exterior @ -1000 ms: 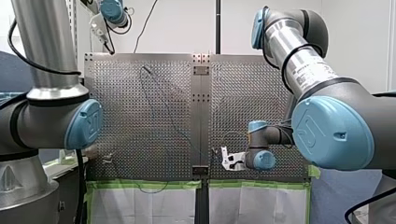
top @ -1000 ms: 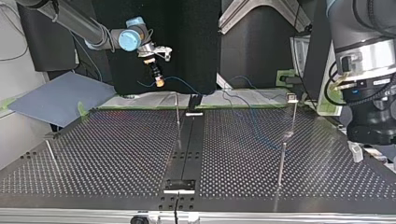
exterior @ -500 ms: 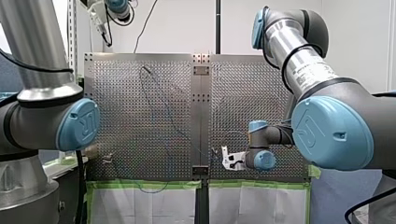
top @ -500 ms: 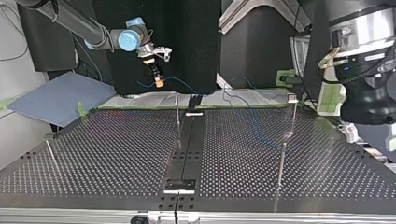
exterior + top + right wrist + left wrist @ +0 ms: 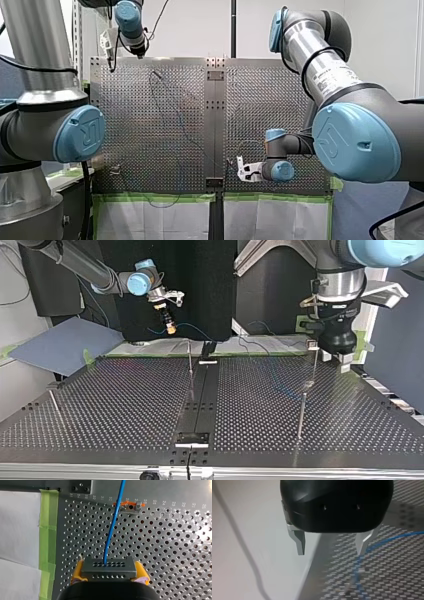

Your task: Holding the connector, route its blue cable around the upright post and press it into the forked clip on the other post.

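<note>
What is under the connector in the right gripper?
Only perforated table shows beneath the connector, with its blue cable running ahead past a small orange-trimmed fixture. The patch straight behind the connector is covered by it.

Front view: bright, even indoor light. The plain white wall (image 5: 195, 30) across the upper frame is the brightest area, and the silver perforated metal table (image 5: 165, 125) at centre carries a soft grey sheen.

Top view: dimmer, with a black backdrop (image 5: 200, 290) at upper centre. The table looks dark, with pale glare along its lower edge.

Left wrist view: the black, metal-fingered left pincer (image 5: 330, 552) looks crisp, while the table beyond it is smeared and out of focus.

Right wrist view: uneven light, with bright glare on the table at the right edge. The white paper sheet (image 5: 17, 517) is almost washed out.
</note>
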